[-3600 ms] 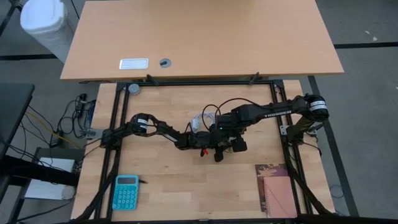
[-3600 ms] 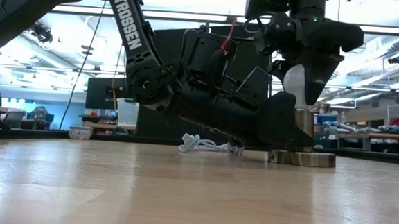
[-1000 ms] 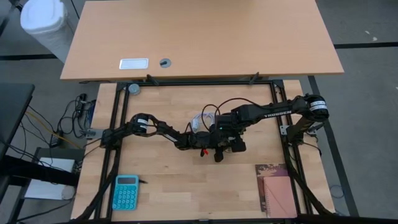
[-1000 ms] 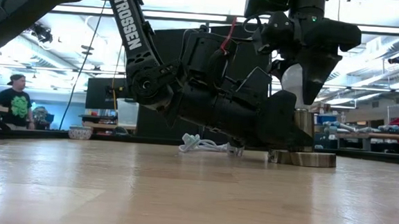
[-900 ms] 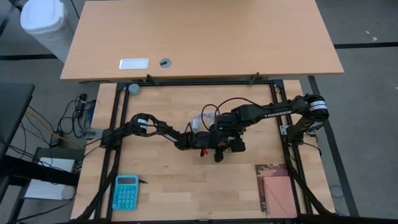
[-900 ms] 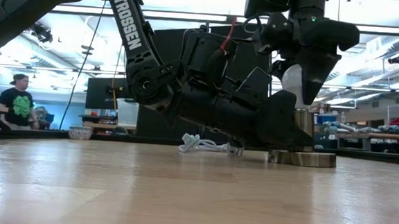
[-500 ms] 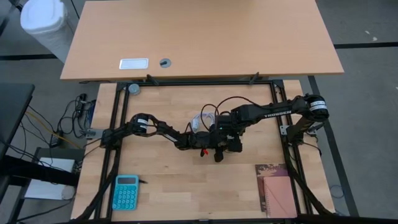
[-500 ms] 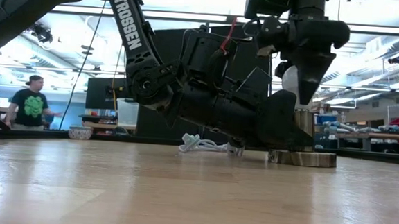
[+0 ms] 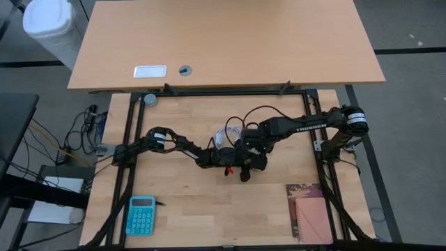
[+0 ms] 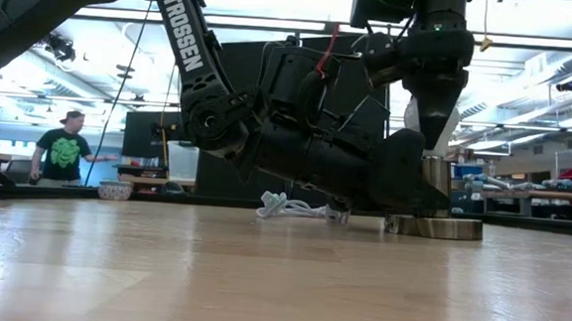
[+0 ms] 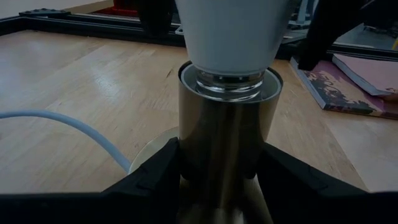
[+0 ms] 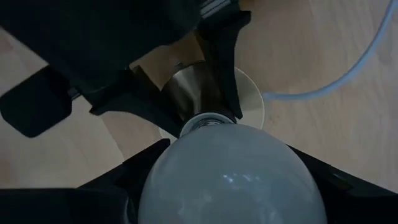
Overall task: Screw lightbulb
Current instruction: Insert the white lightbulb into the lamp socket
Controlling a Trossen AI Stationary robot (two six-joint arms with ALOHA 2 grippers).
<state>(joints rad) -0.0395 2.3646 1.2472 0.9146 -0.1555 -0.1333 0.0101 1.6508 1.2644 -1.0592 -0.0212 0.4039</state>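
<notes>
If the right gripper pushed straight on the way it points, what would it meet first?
The right gripper points down, shut on the lightbulb. Going on would drive the bulb's base deeper into the brass socket, which the left gripper clamps. Below that, probably the round base and table.

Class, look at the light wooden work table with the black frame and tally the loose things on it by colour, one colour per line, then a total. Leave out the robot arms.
White: 2, the pear-shaped lightbulb and the coiled cable
Brass: 1, the metal socket
Teal: 1, the calculator
Pink and maroon: 1, the flat booklet
Total: 5
</notes>
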